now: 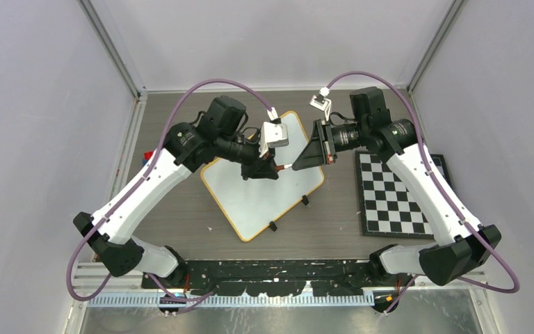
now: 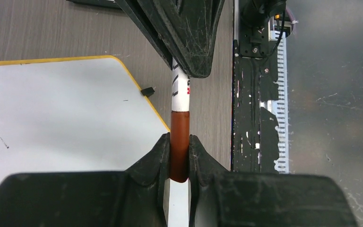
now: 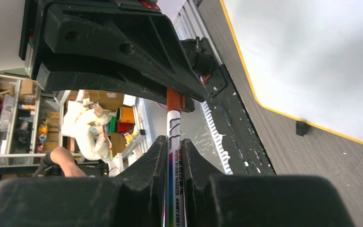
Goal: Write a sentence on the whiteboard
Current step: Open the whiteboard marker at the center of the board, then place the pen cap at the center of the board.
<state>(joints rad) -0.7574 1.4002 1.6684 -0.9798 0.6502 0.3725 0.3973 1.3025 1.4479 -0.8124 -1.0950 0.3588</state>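
So far, we see almost nothing of the writing done: the flat white whiteboard [image 1: 264, 202] with rounded corners and a thin orange-yellow rim lies turned at an angle on the grey wood-pattern table [image 1: 181, 223], between the two arms and to the left of the black-and-white checkered mat [image 1: 393, 202], and its surface is blank except for a few tiny specks. No word of the sentence shows on it in any view. Both arms meet above the far right part of the board and share one thing, a white plastic marker [image 3: 174, 125] with coloured print on its barrel and a red-brown cap [image 2: 180, 135]. The left gripper [image 2: 179, 142] has its fingers pressed narrow on the cap from both sides, and the right gripper [image 3: 174, 146] has its fingers closed narrow around the printed barrel. The marker hangs in the air between them, nearly level, and does not touch the board. The cap sits fully on the marker, with no gap that we can see. We judge that the step in hand is to pull the cap off, so the task is only at its beginning. What is left, as we understand it, is to separate cap and barrel, bring the tip down to the board, and write the whole sentence.
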